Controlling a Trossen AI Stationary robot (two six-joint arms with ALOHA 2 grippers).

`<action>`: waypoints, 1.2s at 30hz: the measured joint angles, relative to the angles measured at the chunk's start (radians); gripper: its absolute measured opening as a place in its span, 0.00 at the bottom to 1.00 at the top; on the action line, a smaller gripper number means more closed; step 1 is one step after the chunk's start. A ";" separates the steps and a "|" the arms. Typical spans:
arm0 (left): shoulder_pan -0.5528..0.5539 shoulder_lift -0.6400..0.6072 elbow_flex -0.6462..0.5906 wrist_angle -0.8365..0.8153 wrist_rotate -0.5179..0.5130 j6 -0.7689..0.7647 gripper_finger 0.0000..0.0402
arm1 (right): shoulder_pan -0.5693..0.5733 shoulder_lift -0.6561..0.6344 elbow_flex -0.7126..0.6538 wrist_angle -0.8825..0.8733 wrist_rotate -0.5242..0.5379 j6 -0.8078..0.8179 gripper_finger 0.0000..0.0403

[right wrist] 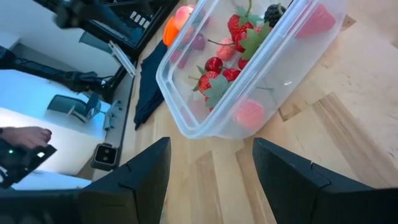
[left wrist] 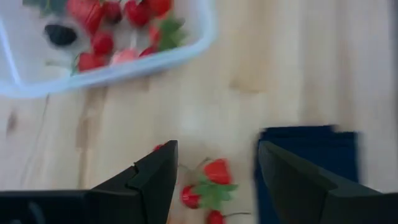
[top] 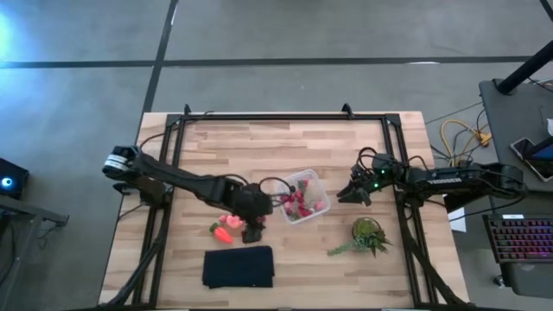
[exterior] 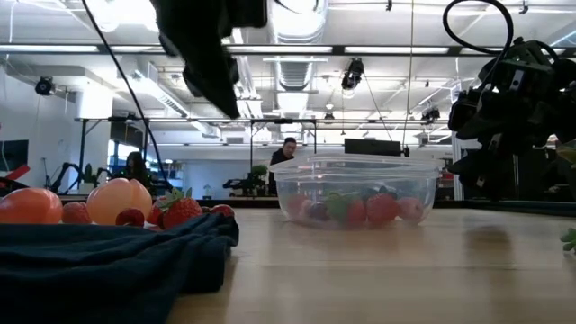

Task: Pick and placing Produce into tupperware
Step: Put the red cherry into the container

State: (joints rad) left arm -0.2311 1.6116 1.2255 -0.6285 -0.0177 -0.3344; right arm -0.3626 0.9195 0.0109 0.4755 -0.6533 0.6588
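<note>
My left gripper (left wrist: 214, 177) hangs part open, empty, over loose strawberries (left wrist: 211, 183) at lower centre; closing off-centre could scatter them toward the mat (top: 238, 266).

My right gripper (right wrist: 208, 180) waits open and empty beside the tupperware (right wrist: 186, 118).

The table (top: 259, 147) is pale blond wood in lengthwise planks, framed by black rails. Near its front edge lies a dark navy cloth (top: 238, 266). The tupperware (top: 304, 197) is clear and colourless, holding red strawberries (right wrist: 239, 28) with green leaves, one black berry (right wrist: 273, 12) and pink pieces. Loose produce (top: 226, 228) is red, orange and pinkish. The plant (top: 367, 235) is green. Both arms are black
</note>
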 joint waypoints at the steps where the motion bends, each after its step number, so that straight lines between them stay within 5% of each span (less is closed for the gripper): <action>1: 0.000 0.019 0.000 -0.005 -0.018 -0.009 0.52 | 0.000 0.000 0.000 0.000 0.000 -0.002 0.54; 11: 0.005 0.189 -0.005 -0.020 -0.074 -0.155 0.52 | 0.000 0.000 0.000 0.000 0.000 0.000 0.54; 20: 0.008 0.194 -0.049 0.019 -0.103 -0.158 0.52 | 0.000 0.000 0.000 0.000 0.001 -0.003 0.54; 36: 0.009 0.217 -0.069 0.097 -0.089 -0.158 0.35 | 0.000 0.000 0.000 -0.002 0.001 -0.039 0.54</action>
State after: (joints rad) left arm -0.2226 1.8284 1.1564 -0.5312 -0.1066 -0.4923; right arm -0.3626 0.9195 0.0109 0.4740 -0.6521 0.6194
